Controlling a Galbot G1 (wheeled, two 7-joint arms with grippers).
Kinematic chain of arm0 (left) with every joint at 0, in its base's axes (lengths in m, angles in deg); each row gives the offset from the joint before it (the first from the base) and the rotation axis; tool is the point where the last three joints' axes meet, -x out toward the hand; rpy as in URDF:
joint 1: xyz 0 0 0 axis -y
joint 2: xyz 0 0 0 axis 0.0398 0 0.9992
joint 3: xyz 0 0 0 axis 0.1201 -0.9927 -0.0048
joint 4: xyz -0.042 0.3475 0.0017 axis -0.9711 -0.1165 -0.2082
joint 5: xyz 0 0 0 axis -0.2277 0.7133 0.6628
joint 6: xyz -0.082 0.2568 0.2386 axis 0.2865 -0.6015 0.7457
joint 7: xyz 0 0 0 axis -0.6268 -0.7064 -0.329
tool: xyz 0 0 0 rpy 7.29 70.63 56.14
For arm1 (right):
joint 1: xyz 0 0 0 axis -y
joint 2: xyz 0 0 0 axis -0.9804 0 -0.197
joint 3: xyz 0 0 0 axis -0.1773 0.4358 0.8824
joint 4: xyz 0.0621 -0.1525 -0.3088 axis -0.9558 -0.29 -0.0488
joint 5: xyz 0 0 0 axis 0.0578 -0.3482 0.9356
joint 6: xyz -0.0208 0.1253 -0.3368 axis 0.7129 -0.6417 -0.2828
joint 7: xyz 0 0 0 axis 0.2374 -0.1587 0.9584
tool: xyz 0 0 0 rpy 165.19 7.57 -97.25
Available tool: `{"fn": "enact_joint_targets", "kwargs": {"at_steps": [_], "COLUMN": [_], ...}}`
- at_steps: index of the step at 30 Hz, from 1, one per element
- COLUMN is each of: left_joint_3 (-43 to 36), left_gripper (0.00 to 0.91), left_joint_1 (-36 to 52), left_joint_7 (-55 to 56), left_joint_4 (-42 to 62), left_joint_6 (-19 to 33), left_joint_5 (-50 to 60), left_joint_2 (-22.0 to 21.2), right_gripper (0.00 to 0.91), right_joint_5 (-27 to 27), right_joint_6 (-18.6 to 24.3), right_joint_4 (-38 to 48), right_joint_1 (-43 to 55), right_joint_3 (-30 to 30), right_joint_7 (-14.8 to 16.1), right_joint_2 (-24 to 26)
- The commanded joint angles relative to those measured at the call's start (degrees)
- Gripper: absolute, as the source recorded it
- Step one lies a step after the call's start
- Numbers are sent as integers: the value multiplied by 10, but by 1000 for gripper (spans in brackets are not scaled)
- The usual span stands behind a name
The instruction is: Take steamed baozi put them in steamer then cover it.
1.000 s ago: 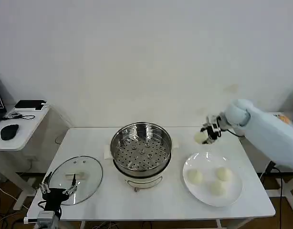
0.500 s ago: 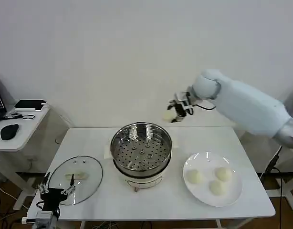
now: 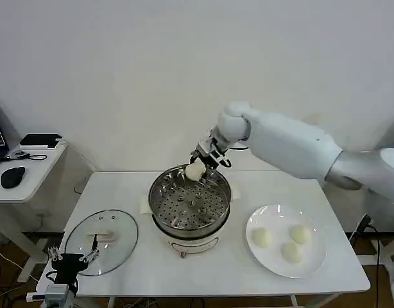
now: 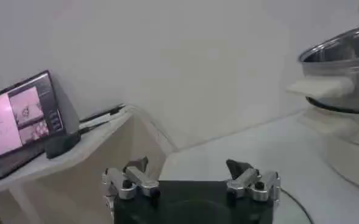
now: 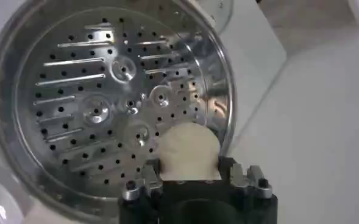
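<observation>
Hovering over the far rim of the steamer (image 3: 190,199), one baozi (image 3: 195,171) is held clamped in the right pincer (image 3: 198,166); a second ago it was carried beside the plate (image 3: 286,240), where three baozi remain. Release onto the perforated tray is judged next. Left pincer (image 4: 191,180) is parked spread wide by the glass lid (image 3: 101,241) on the desk (image 3: 203,269).

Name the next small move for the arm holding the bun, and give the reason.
Probably lower the right gripper a little farther into the steamer, then open it. It holds a baozi above the far rim side of the bare perforated tray; releasing from there risks a bounce. Three buns wait on the plate.
</observation>
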Motion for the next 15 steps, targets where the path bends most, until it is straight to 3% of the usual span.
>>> {"fn": "enact_joint_targets", "kwargs": {"at_steps": [1,5,15], "left_joint_3": [0,0,3], "left_gripper": [907,907,907], "left_joint_1": [-1,0,-1], "left_joint_7": [0,1,1], "left_joint_4": [1,5,8], "left_joint_6": [1,2,4], "left_joint_5": [0,0,-1], "left_joint_2": [-1,-1,-2], "right_gripper": [635,635,645], "right_joint_5": [61,101,153], "right_joint_6": [102,141,192], "right_joint_4": [58,83,123], "right_joint_1": [-19,-30,-50], "right_joint_3": [22,13,1], "right_joint_7": [-24,-51,-81], "right_joint_2": [-36,-47,-69]}}
